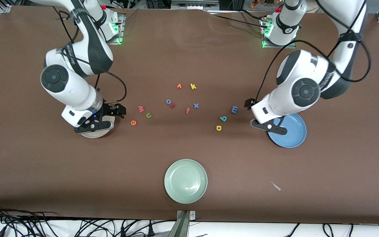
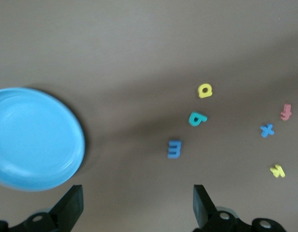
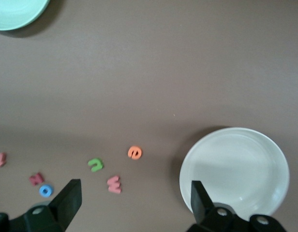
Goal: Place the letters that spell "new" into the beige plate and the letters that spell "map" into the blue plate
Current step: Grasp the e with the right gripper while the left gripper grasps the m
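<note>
— Step in hand?
— Nothing picked up yet, by the look of it. Both plates bare, all six letters flat on the tabletop.
— Pincers?
— Left pincer point(image 2: 134, 205) released, fingers spread wide, empty, hanging over the tabletop at the edge of the blue plate point(image 1: 293, 136). Right pincer point(image 3: 132, 203) likewise released and empty, over the edge of the beige plate point(image 1: 94, 133).
— Where to find "map"?
— Beside the blue plate, toward the left arm's end: blue m point(image 1: 234, 109) closest, teal p point(image 1: 223, 118) next, yellow a point(image 1: 218, 128) nearest the front camera.
— And "new"?
— Beside the beige plate, toward the right arm's end: orange e point(image 1: 133, 122), green n point(image 1: 148, 115), pinkish-red w point(image 1: 140, 109).
— Advice for a clean first grab?
— Probably best to start with the m. Come straight down, straddle the narrow way, close gently; thin foam, likely to slip or flip.
— Things to avoid?
— Yellow k point(image 1: 193, 86) and blue x point(image 1: 196, 105), similar colours, farther from the blue plate. Green plate point(image 1: 186, 181) too, nearest the front camera.
</note>
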`<action>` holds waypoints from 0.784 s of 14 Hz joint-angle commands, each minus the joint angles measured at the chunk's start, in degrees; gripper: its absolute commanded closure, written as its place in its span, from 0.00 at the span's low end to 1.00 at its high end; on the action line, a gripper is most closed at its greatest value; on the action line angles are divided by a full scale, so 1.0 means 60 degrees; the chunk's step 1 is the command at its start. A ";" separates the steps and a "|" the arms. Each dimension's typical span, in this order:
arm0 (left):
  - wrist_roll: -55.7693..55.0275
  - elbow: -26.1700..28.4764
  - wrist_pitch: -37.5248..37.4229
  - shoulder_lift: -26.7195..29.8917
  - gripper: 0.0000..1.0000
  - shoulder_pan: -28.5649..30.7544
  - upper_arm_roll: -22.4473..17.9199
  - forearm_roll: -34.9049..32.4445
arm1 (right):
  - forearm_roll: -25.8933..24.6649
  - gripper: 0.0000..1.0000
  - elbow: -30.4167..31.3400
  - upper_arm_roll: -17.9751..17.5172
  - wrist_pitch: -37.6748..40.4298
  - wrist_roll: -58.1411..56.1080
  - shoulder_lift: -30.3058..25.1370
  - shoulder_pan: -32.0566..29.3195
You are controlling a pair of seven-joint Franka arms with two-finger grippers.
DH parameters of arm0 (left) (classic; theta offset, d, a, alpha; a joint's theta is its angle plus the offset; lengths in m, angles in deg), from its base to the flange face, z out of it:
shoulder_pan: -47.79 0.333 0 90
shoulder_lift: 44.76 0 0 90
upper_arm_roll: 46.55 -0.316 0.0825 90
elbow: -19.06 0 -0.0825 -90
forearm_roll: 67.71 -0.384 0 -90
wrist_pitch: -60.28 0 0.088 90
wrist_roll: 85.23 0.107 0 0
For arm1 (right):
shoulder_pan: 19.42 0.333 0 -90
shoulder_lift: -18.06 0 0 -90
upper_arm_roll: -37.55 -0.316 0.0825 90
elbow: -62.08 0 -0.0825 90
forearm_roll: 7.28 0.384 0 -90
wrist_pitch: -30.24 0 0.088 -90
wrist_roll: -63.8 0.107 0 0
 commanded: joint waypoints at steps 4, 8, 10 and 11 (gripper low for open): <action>0.0114 0.2857 0.3418 0.0175 0.00 -0.0194 0.0315 -0.0013 | -0.0221 0.00 0.0838 0.0064 -0.1841 0.0644 0.0728 0.0406; -0.0105 0.3344 0.4330 -0.0527 0.00 -0.0736 0.0330 -0.1226 | -0.0779 0.00 0.1556 0.0064 -0.3086 0.1334 0.1124 0.0465; -0.0484 0.3445 0.4652 -0.0718 0.00 -0.0868 0.0330 -0.1316 | -0.0779 0.00 0.1616 0.0064 -0.3352 0.1627 0.1402 0.0566; -0.0660 0.3533 0.4885 -0.0849 0.00 -0.1086 0.0315 -0.1360 | -0.0779 0.00 0.1630 0.0064 -0.3614 0.1730 0.1592 0.0596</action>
